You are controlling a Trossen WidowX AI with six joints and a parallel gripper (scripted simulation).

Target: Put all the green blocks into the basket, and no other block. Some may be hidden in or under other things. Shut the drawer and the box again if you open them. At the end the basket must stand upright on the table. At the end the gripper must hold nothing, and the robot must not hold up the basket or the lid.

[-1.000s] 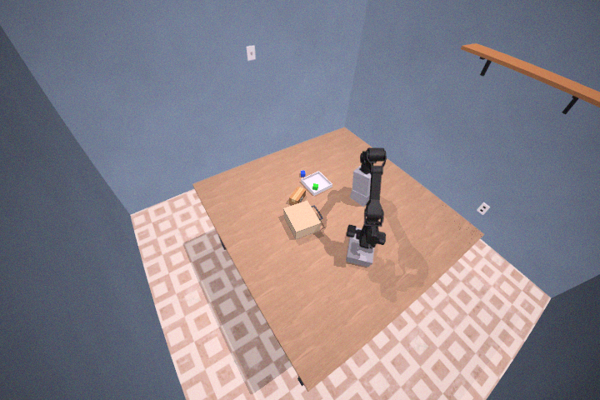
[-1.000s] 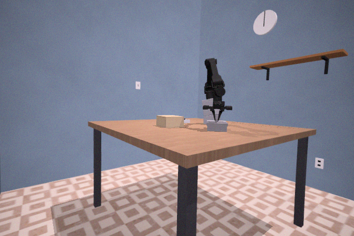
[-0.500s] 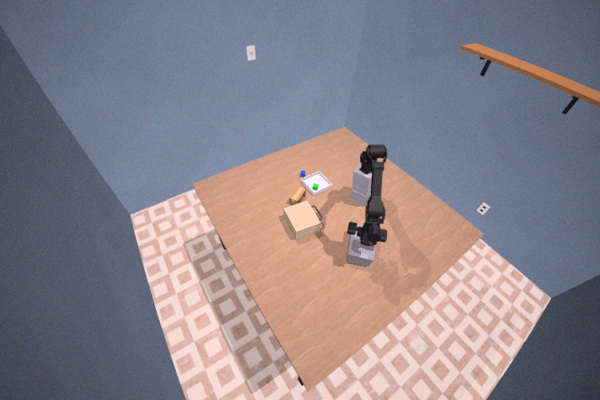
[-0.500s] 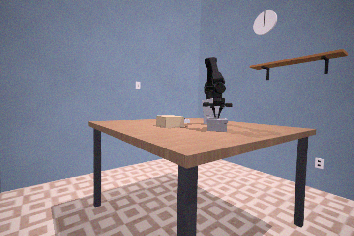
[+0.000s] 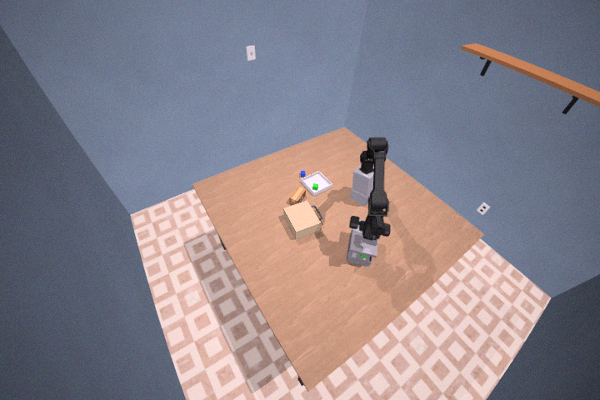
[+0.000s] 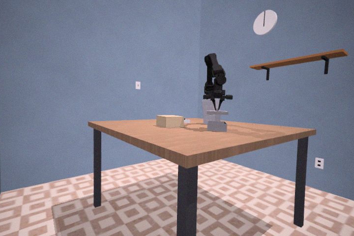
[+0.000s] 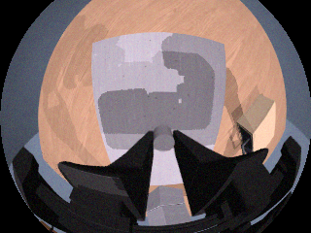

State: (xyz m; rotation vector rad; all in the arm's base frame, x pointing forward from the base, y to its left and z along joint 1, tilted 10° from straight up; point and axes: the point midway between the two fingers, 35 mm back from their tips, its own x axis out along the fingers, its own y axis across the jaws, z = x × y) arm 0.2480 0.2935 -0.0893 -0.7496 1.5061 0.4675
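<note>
My gripper (image 5: 369, 236) (image 6: 217, 108) (image 7: 162, 135) is shut on the knob of the grey box lid (image 5: 357, 242) (image 6: 217, 112) (image 7: 130, 72) and holds the lid a little above the grey box (image 5: 356, 261) (image 6: 217, 127). A green block (image 5: 363, 257) shows inside the box under the raised lid. The white basket (image 5: 323, 177) stands upright at the back of the table with another green block (image 5: 315, 187) in it. In the wrist view the lid hides the inside of the box.
A blue block (image 5: 302, 173) lies just behind the basket and an orange block (image 5: 297, 193) in front of it. A tan drawer unit (image 5: 302, 220) (image 6: 169, 121) with a dark handle stands left of the box. The arm's grey pedestal (image 5: 361, 186) is behind.
</note>
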